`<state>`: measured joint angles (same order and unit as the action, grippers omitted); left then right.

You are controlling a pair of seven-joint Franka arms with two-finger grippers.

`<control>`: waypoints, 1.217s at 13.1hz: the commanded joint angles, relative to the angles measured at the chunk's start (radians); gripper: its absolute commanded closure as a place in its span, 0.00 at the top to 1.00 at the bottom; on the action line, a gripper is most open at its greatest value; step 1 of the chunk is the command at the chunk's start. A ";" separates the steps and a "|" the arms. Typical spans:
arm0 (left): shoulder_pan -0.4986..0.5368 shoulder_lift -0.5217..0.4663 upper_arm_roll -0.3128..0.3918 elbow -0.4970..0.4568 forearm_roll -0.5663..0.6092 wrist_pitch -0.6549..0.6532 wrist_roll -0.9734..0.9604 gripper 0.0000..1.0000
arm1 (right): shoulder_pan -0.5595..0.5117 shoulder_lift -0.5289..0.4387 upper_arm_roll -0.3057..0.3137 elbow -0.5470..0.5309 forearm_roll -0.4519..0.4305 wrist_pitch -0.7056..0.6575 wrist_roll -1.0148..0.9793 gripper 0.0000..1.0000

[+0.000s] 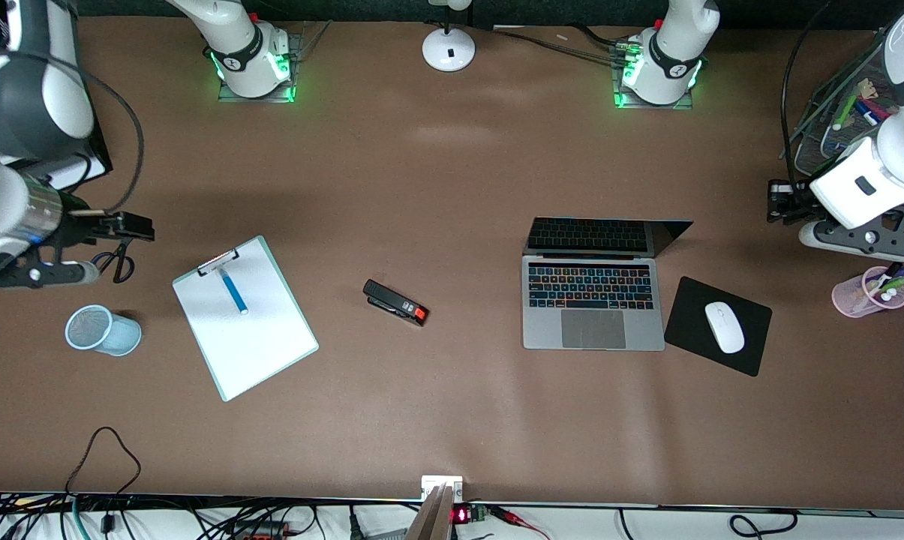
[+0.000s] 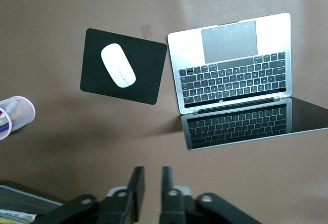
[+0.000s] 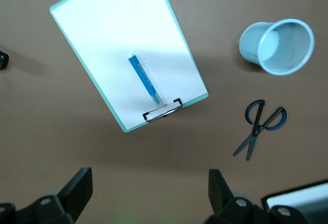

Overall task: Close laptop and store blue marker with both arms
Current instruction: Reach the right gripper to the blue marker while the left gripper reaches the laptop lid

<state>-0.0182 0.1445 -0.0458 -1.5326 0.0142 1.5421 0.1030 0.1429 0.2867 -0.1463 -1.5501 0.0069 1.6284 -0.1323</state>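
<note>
The silver-grey laptop (image 1: 593, 300) stands open on the table, its screen tilted back; it also shows in the left wrist view (image 2: 230, 65). My left gripper (image 1: 780, 202) (image 2: 151, 170) hangs over bare table toward the left arm's end, apart from the laptop, empty, its fingers drawn together with only a narrow gap. The blue marker (image 1: 234, 291) (image 3: 145, 80) lies on a white clipboard (image 1: 256, 337) (image 3: 102, 29). My right gripper (image 1: 140, 227) (image 3: 149, 175) is wide open and empty over the table toward the right arm's end, above the scissors.
A blue mesh cup (image 1: 103, 330) (image 3: 279, 47) lies beside the clipboard; scissors (image 1: 121, 262) (image 3: 259, 129) lie near it. A black stapler (image 1: 395, 302) sits mid-table. A mouse (image 1: 724, 327) is on a black pad (image 1: 692, 315). A pink pen cup (image 1: 868, 292) and a wire basket (image 1: 834, 127) stand nearby.
</note>
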 commanded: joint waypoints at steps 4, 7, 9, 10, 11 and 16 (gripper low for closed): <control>-0.011 0.017 -0.019 0.011 -0.157 -0.105 -0.070 0.00 | 0.007 0.089 0.008 -0.068 0.007 0.143 -0.131 1.00; -0.006 -0.008 -0.091 -0.061 -0.155 -0.080 -0.095 0.00 | 0.020 0.091 0.011 -0.178 0.010 0.347 -0.193 1.00; -0.003 -0.045 -0.117 -0.154 -0.152 -0.024 -0.097 0.00 | 0.030 0.114 0.011 -0.192 0.015 0.404 -0.208 0.99; -0.005 -0.074 -0.118 -0.216 -0.152 0.016 -0.097 0.00 | 0.038 0.121 0.011 -0.205 0.015 0.441 -0.208 0.94; -0.006 -0.113 -0.140 -0.286 -0.152 0.070 -0.098 0.00 | 0.049 0.123 0.011 -0.223 0.015 0.480 -0.208 0.90; 0.001 -0.201 -0.264 -0.616 -0.152 0.451 -0.181 0.00 | 0.087 0.155 0.013 -0.292 0.015 0.637 -0.290 0.77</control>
<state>-0.0312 0.0096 -0.2759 -1.9980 -0.1254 1.8638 -0.0581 0.2272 0.4349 -0.1308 -1.8180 0.0074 2.2181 -0.3419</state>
